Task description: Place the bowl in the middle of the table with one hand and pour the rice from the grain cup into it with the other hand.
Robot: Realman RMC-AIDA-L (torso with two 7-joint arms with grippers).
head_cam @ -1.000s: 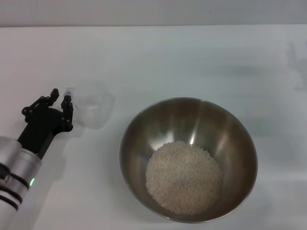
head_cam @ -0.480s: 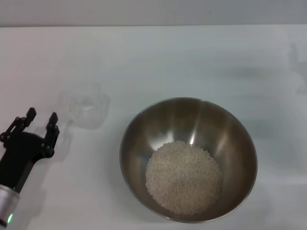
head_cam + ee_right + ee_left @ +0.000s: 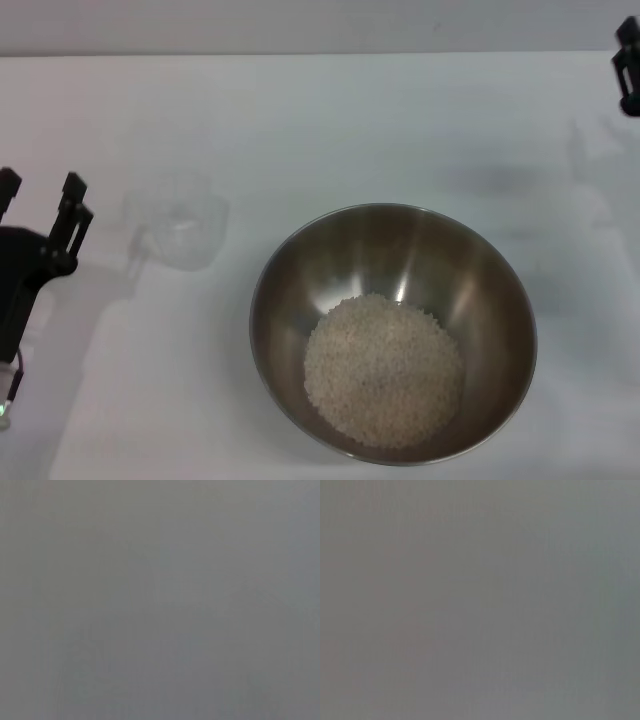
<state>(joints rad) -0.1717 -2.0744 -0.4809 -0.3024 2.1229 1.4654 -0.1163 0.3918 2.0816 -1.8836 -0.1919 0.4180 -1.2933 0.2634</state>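
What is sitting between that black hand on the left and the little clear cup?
Nothing visible: only bare table lies between the open left hand and the grain cup. The bowl sits on the cup's other side.

Plain white table (image 3: pixel 330 120), filling nearly the whole head view. Resting directly on it: the steel bowl (image 3: pixel 300 260), in the near middle part, with a heap of rice (image 3: pixel 383 370) inside; and the clear grain cup (image 3: pixel 180 230), standing upright to the left of the bowl, near but not touching.
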